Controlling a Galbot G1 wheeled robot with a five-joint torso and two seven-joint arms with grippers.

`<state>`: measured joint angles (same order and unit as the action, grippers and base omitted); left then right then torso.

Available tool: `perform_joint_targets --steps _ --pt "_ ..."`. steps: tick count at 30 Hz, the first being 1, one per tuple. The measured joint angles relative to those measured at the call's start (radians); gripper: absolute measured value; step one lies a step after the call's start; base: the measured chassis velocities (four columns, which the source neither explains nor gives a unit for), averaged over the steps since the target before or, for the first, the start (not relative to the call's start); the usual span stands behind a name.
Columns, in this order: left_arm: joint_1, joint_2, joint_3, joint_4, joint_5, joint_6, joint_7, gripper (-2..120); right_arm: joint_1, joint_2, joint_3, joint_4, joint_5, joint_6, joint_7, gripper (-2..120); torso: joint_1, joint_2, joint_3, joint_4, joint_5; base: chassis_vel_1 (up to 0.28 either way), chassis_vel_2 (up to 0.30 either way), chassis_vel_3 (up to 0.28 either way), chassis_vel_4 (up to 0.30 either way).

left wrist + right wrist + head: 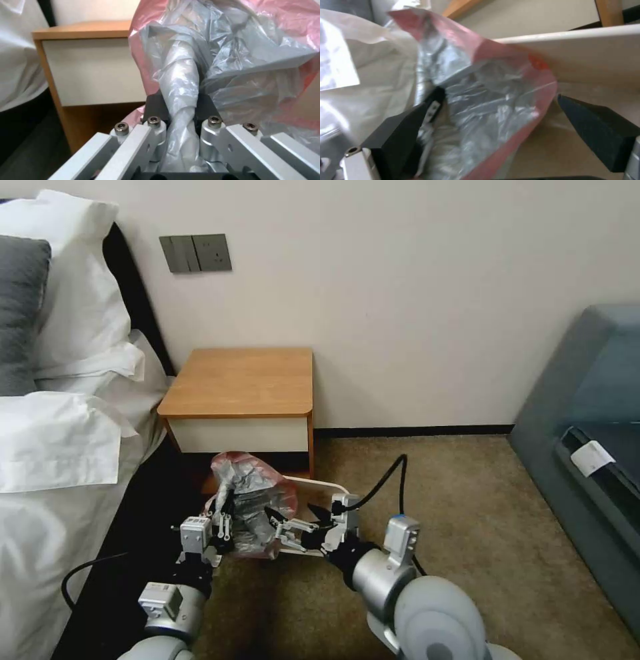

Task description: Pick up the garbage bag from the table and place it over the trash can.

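Garbage bag [252,500] off the nightstand [243,380], bunched up in front of its white drawer front [237,435], low over the carpet [467,513]. Crinkled grey film, pinkish-red rim showing along the top and the side toward the bin. Trash can [325,488] stands just in front of the nightstand's front corner; bag lies across the left part of its mouth, pale rolled rim bare on the right side. Left gripper [223,517] in front of the nightstand, at the bag's bed-side edge; left wrist view shows its dark pads [156,105] clamped on a twisted rope of grey plastic [181,100]. Right gripper [290,521] on the bag's other side, over the bin mouth, fingers [600,130] spread wide, one inside the bag opening [486,105], the other outside by the bin's inner wall [586,62]. Nightstand top bare wood. White bedding [60,447] beside the nightstand
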<state>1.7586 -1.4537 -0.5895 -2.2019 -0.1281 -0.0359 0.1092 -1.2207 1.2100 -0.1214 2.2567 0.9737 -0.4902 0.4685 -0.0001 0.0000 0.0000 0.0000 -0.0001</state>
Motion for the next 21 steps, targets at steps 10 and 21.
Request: perform_joint_targets --steps 10,21 --pt "0.026 0.004 -0.019 -0.024 -0.041 -0.036 0.053 9 0.056 0.03 0.008 -0.099 -0.023 -0.001 -0.028 100 0.0 0.0 0.0 0.0 0.0001 0.0 0.0 0.0 0.0" --pt "0.042 0.005 -0.031 -0.024 -0.066 -0.057 0.086 9 0.067 0.031 0.004 -0.122 -0.065 0.008 -0.064 86 0.0 0.0 0.0 0.0 0.0001 0.0 0.0 0.0 0.0"
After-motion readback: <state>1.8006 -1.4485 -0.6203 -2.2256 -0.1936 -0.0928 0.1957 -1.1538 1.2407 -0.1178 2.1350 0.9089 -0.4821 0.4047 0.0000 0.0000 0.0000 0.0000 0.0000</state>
